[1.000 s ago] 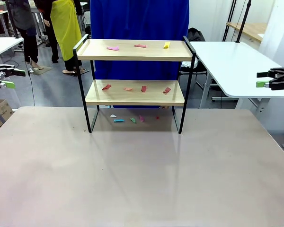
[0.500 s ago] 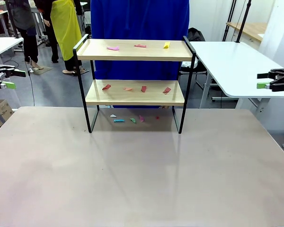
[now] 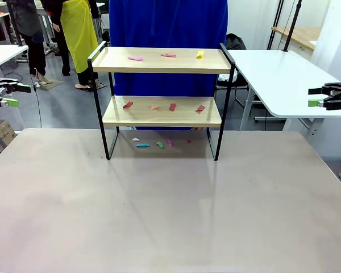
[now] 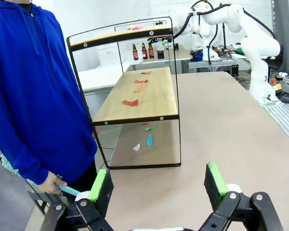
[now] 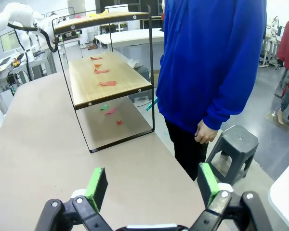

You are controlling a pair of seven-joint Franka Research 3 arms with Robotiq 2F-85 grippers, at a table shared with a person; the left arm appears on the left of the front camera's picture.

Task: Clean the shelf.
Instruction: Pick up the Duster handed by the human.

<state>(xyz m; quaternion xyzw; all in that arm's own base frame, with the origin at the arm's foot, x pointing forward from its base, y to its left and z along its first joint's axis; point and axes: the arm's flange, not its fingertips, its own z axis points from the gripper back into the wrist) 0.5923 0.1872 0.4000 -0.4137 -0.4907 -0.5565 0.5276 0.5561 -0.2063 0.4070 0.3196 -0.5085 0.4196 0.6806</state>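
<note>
Shelf: the small two-tier rack of light wood boards in a thin black metal frame stands upright at the far middle of the pale grey-brown tabletop, well apart from both arms.
Litter: small paper scraps lie on both boards. The top board carries a pink scrap, a red scrap and a yellow scrap. The lower board carries three red ones and an orange one. More lie on the tabletop between the legs, among them a blue scrap.
Left claw: the left claw hangs beyond the tabletop's left edge, jaws wide and empty.
Right claw: the right claw hangs beyond the right edge, also spread wide with nothing in it.
Person: a person in a blue hoodie stands just behind the shelf.
Step in hand: we judge that cleaning has not begun; the first reach is due.
Doing it well: we would start on the top board, each claw taking its own side. Come down over one scrap, close on it lightly, and keep the fingers off the frame's uprights.
Risk: the scraps look thin and flat, so we expect them to slide or get pushed off the far edge.
</note>
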